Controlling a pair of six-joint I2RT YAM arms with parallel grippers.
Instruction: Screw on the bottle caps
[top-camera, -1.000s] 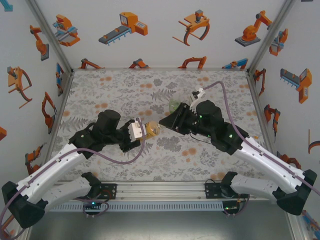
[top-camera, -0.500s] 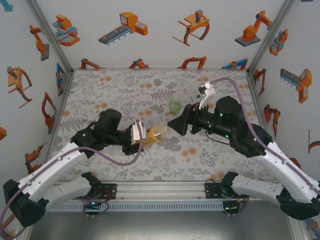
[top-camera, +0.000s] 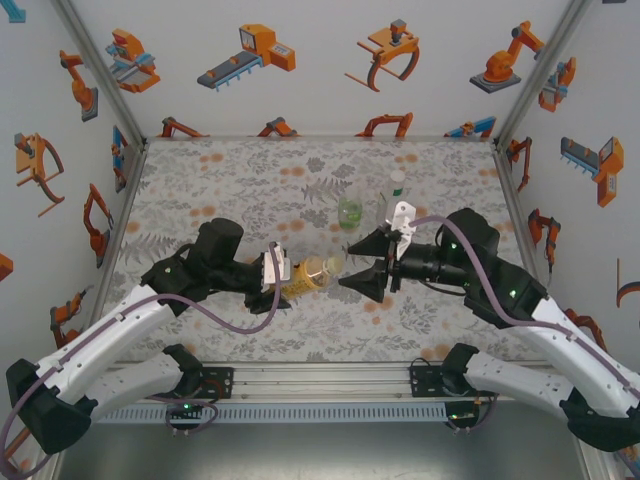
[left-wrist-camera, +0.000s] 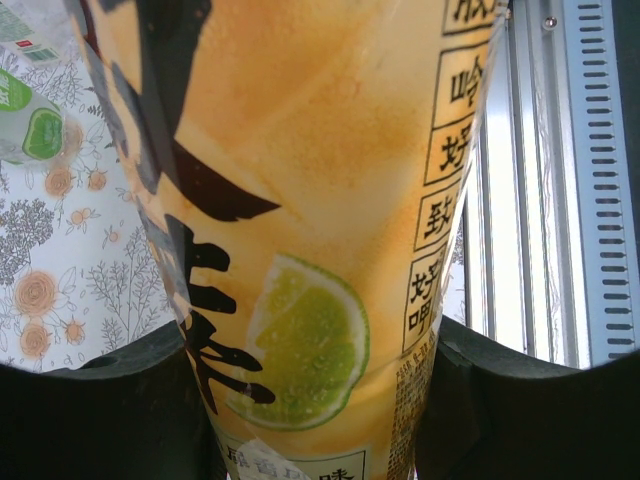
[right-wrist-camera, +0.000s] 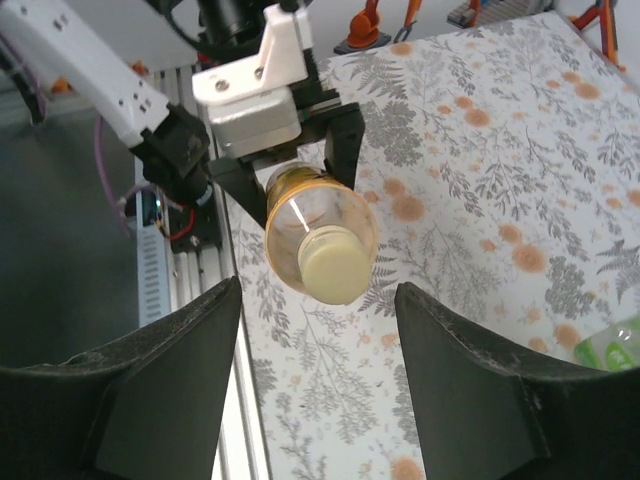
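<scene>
In left claw (top-camera: 286, 274), clear amber bottle (top-camera: 312, 271), round matte pale cap (right-wrist-camera: 333, 266).

The left arm (top-camera: 130, 320) and right arm (top-camera: 545, 325) are showing white shells, black joints and purple cables (top-camera: 230, 322); white brackets (top-camera: 275, 268) are topping the black left end effector (top-camera: 292, 278) and right end effector (top-camera: 350, 266).

the amber bottle (top-camera: 312, 272) is held nearly level above the surface (top-camera: 220, 180), its body clamped between the left fingers (left-wrist-camera: 100, 420). its label shows a lime slice. a pale yellow cap (right-wrist-camera: 333, 268) sits on its neck, pointing right. the short green-tinted bottle (top-camera: 350, 211) stands upright behind it. the slim bottle (top-camera: 396, 183) with a green band stands upright near that one, farther back.
</scene>
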